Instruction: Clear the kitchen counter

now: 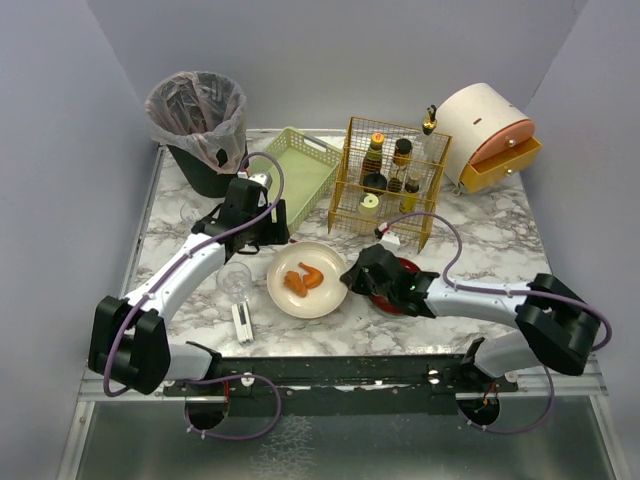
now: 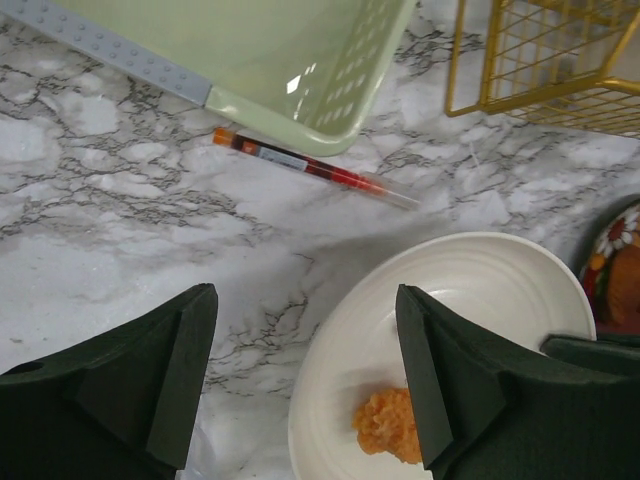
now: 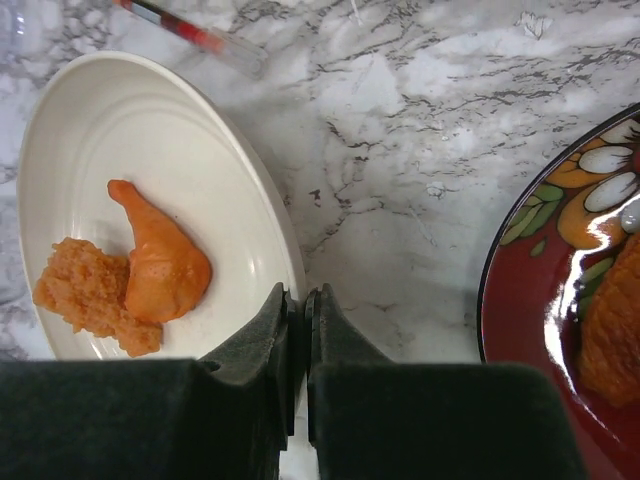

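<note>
Wide open, the left gripper (image 2: 305, 300) hangs over the flat white marble-pattern kitchen counter (image 1: 490, 240), just left of the round white ceramic plate (image 3: 130, 130) of orange food. The right gripper (image 3: 303, 295) pinches that plate's right rim. Plate-clearing step, I'd say: next, lift it level.

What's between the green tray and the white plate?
A thin tube, orange cap and red contents, lies on the kitchen counter between green tray and white plate, nearer the tray. Clearest in the left wrist view.
</note>
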You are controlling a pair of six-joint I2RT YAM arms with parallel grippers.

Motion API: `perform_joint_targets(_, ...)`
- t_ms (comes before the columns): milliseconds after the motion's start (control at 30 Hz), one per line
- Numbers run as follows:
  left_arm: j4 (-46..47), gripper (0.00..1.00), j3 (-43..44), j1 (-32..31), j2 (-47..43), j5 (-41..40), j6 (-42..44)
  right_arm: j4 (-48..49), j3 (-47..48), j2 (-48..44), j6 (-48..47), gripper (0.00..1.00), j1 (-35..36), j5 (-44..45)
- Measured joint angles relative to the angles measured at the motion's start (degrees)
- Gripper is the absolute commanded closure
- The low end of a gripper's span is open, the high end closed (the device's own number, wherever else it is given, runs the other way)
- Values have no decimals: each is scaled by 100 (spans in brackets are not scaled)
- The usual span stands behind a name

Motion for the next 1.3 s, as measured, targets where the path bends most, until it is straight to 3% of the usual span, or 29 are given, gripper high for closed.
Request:
perform_joint_targets(267,192,23,-68,0,-398,824,-136,-485,-92,-1088,24,100,0,2)
perform_joint_targets(467,-11,26,-63,0,-708,940,-289,-929,-92,-1565,70,100,-4,24)
perform_joint_targets(833,-382,32,-61,0,-837,1110,-581,-1309,-92,-1998,157,100,-166,46)
perform_joint_targets(1300,-393,47,-428,0,-1047,1523,-848,-1351,116,-2024,149,100,-282,46)
